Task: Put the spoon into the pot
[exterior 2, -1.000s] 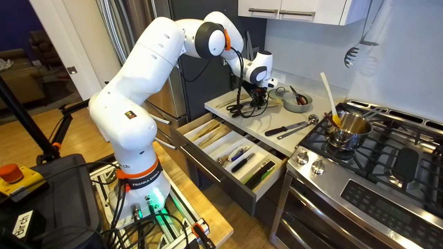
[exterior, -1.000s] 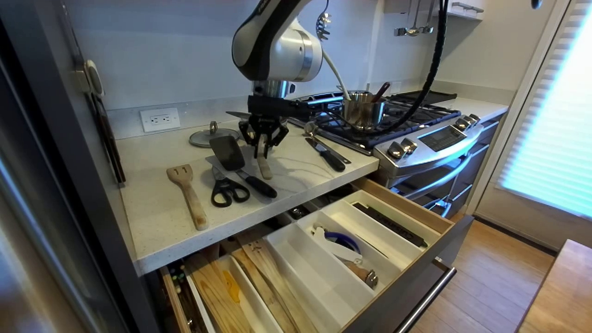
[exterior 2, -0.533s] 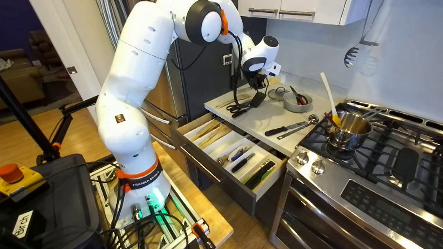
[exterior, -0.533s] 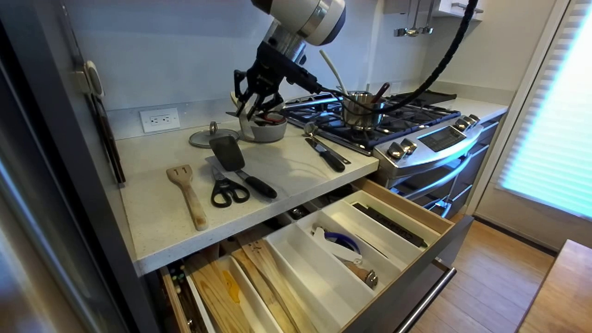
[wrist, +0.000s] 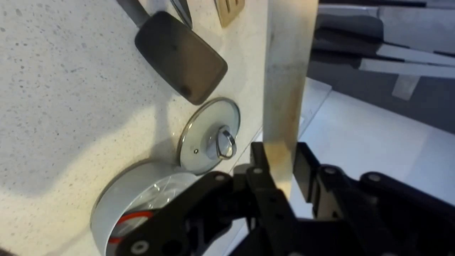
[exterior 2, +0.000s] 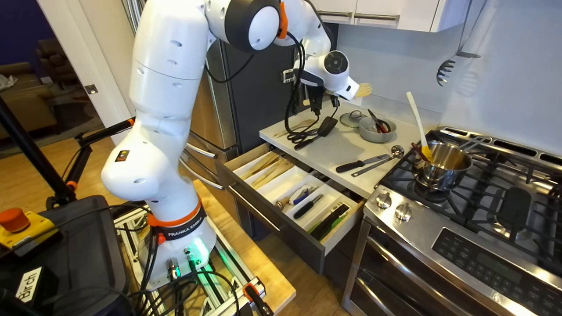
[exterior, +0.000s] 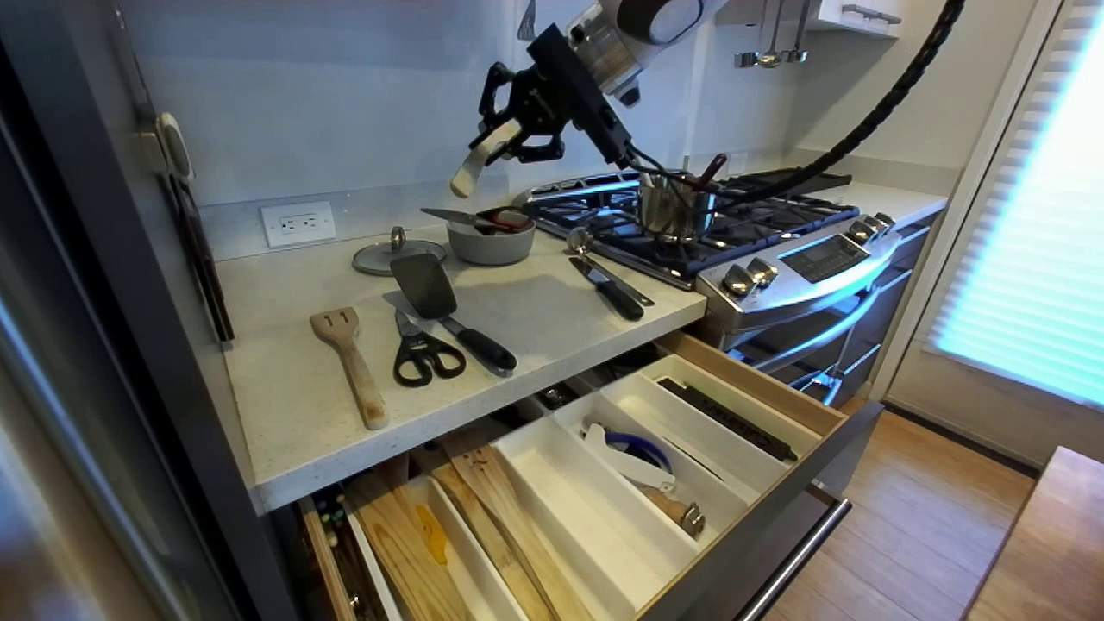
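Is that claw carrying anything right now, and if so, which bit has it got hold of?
A wooden spoon: the claw has it pinched by the flat handle.

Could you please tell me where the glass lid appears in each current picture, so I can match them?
In an exterior view: glass lid, left of centre.
In an exterior view: glass lid, right of centre, upper half.
Wrist view: glass lid, near the centre.
Shared landmark: the grey dish beside it in all three.
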Controlling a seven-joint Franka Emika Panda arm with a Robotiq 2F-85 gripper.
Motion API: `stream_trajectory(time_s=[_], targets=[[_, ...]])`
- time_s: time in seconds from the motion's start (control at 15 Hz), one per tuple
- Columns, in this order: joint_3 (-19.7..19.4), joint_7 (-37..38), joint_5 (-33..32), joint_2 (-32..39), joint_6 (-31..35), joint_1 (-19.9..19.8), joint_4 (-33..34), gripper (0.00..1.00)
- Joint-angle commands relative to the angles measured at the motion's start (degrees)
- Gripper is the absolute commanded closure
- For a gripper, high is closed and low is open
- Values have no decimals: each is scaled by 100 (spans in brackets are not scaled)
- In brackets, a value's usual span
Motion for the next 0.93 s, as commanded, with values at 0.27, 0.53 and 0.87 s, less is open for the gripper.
stream_trajectory(time_s=[0.27, 0.53, 0.87], targets=[[2302, -2099, 3444, -306, 107, -3170, -349, 94], [2399, -3338, 5192, -371, -1451, -4562, -918, 94], [1068, -2675, 4941, -1173, -3194, -4027, -1519, 94]])
